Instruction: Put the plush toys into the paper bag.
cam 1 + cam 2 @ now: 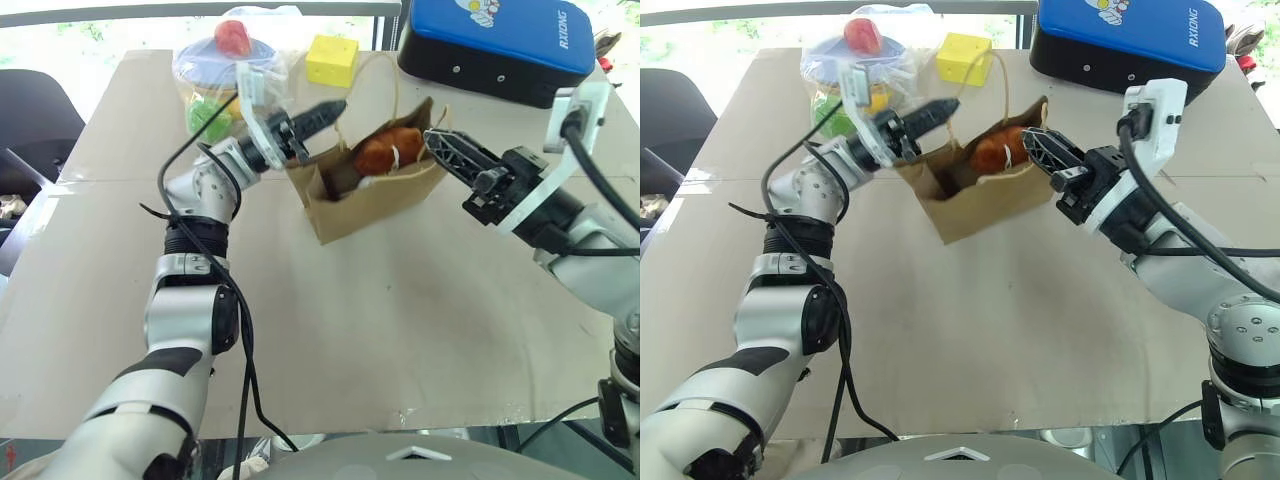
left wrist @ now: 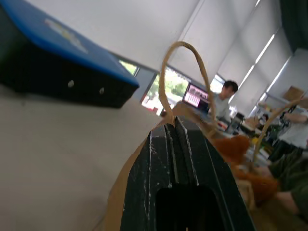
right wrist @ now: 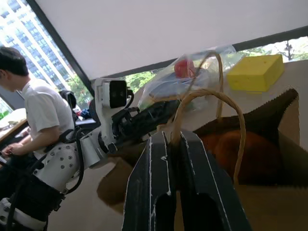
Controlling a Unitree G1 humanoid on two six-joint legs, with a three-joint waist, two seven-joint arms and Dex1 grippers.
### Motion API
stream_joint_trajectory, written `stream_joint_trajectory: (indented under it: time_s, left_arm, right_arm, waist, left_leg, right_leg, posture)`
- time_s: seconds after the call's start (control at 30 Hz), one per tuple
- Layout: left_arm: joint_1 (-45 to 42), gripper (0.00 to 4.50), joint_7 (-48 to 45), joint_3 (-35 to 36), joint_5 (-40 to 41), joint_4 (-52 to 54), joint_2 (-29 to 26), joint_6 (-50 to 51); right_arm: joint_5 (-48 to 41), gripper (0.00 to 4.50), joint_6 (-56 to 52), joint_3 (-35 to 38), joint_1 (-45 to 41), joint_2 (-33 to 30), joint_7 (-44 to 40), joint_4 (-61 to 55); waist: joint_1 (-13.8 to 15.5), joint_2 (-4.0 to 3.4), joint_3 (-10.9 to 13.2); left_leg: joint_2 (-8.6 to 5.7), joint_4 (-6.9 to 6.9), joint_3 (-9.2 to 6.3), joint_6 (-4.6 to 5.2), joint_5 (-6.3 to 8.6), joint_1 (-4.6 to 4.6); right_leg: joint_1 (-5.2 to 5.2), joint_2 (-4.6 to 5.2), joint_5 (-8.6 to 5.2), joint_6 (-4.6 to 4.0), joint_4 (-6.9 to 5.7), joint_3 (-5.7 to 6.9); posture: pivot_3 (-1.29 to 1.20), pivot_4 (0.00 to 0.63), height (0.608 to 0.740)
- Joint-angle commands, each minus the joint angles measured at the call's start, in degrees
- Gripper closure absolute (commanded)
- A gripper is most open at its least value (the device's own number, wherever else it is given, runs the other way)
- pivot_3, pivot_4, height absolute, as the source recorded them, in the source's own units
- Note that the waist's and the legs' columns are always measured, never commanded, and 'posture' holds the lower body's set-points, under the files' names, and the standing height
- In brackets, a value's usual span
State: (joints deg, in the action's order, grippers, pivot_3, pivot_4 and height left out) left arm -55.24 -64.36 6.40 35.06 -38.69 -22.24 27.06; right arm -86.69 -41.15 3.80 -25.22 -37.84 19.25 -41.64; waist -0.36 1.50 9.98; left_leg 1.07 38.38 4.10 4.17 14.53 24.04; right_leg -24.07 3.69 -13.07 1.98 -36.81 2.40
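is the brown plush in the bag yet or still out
In. The brown plush toy sits inside the open mouth of the paper bag, while both pincers, left and right, grip the bag's rim.

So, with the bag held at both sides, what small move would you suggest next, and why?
Probably lower the paper bag upright onto the table: the left gripper and right gripper pinch its rim, it hangs tilted, and the brown plush toy sits near the mouth.

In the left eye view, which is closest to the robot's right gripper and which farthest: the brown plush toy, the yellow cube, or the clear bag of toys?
From the right gripper, which is shut on the paper bag rim:
1. Brown plush toy, just beside it in the paper bag's mouth.
2. Yellow cube, farther back on the table.
3. Clear bag of toys, farthest, behind the left gripper.
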Motion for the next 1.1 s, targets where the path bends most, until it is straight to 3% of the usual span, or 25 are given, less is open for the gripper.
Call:
stream_joint_trajectory:
  time_s: [0.03, 0.1, 0.23, 0.3, 0.37, 0.5, 0.6, 0.8, 0.93, 1.1]
  left_arm:
    - [-0.4, 3.97, -5.4, 1.3, -0.6, 1.0, -2.4, -2.0]
    - [-0.5, 3.47, -5.9, 1.9, -0.8, 0.6, -3.7, -1.3]
    - [-0.4, 1.50, -8.8, 3.0, -1.2, -0.6, -8.0, 0.1]
    - [-0.7, 0.63, -10.2, 3.1, -2.2, -1.8, -10.1, -0.1]
    - [-1.1, 0.04, -12.1, 3.1, -2.7, -3.0, -11.8, 0.0]
    - [0.7, 0.04, -18.8, 1.7, -3.4, -1.3, -15.3, 1.5]
    - [5.3, 0.04, -22.5, 0.1, -4.1, 4.0, -16.5, 0.8]
    - [17.2, 0.04, -28.1, -3.5, -0.1, 24.0, -20.3, 2.5]
    - [22.6, 0.04, -27.6, -4.2, 1.4, 34.8, -20.3, 2.3]
    - [25.8, 0.04, -26.6, -5.5, -1.6, 42.5, -16.7, -8.3]
  right_arm:
    - [4.9, 3.55, 0.0, 1.9, 2.9, -2.6, -4.3, -1.2]
    - [4.4, 2.69, 0.2, 3.9, 4.8, -4.5, -6.2, -2.6]
    - [0.7, 0.66, 0.3, 10.7, 9.5, -10.9, -10.7, -6.0]
    - [-2.7, 0.42, 0.4, 15.2, 12.6, -13.9, -13.7, -7.1]
    - [-4.5, 0.42, 0.7, 18.3, 14.5, -16.2, -15.8, -7.8]
    - [-5.5, 0.42, 2.0, 20.8, 15.9, -18.0, -16.6, -7.4]
    - [-2.2, 0.42, 2.0, 17.4, 15.6, -17.1, -16.8, -7.2]
    - [-0.6, 0.42, 2.0, 15.9, 17.3, -17.2, -17.2, -6.9]
    - [2.5, 0.42, -4.1, 21.5, 30.2, -22.3, -23.1, -10.7]
    - [1.1, 0.42, -4.5, 30.8, 47.4, -20.5, -27.9, -16.7]
  waist:
    - [0.1, 0.00, 0.0]
    - [0.1, 0.00, 0.0]
    - [0.2, -0.01, 0.0]
    - [0.2, -0.01, 0.0]
    - [0.3, -0.01, 0.0]
    - [0.4, 0.01, 0.0]
    - [0.3, 0.00, 0.0]
    - [0.3, 0.00, 0.0]
    - [1.5, -0.02, 0.0]
    - [1.8, -0.03, 0.0]
  left_leg:
    - [0.01, 0.00, -0.01, 0.00, 0.00, 0.01]
    - [0.02, -0.01, -0.01, 0.00, 0.01, 0.01]
    - [0.03, 0.00, -0.03, 0.00, 0.01, 0.04]
    - [0.04, 0.00, -0.03, 0.01, 0.01, 0.03]
    - [0.04, 0.00, -0.03, 0.02, 0.01, 0.02]
    - [0.06, 0.04, -0.01, 0.03, 0.02, 0.01]
    - [0.06, 0.05, 0.03, 0.03, 0.02, -0.05]
    - [0.08, 0.04, 0.02, -0.14, -0.07, -0.02]
    - [0.07, 0.04, -0.01, -0.14, -0.07, -0.02]
    - [0.06, 0.06, -0.02, -0.12, -0.05, -0.05]
  right_leg:
    - [0.00, 0.01, 0.00, 0.00, 0.02, 0.01]
    - [-0.01, 0.13, 0.00, 0.00, 0.03, 0.00]
    - [-0.02, 0.15, 0.01, 0.01, 0.03, 0.05]
    - [-0.02, 0.15, 0.01, 0.02, 0.03, 0.06]
    - [-0.01, 0.14, 0.01, 0.02, 0.02, 0.07]
    - [0.01, 0.13, 0.01, 0.02, 0.02, 0.06]
    - [0.03, 0.18, 0.01, 0.02, 0.02, 0.00]
    - [0.02, 0.28, 0.01, 0.00, 0.02, 0.01]
    - [0.03, 0.38, -0.01, -0.03, 0.03, 0.04]
    - [0.15, 0.41, 0.00, -0.02, 0.10, 0.05]
  posture:
    - [0.00, 0.150, 0.740]
    - [0.00, 0.150, 0.740]
    - [0.00, 0.150, 0.740]
    - [0.00, 0.150, 0.740]
    - [0.00, 0.150, 0.740]
    - [0.00, 0.150, 0.740]
    - [0.00, 0.150, 0.740]
    - [0.00, 0.150, 0.740]
    - [0.00, 0.150, 0.740]
    - [0.00, 0.150, 0.740]
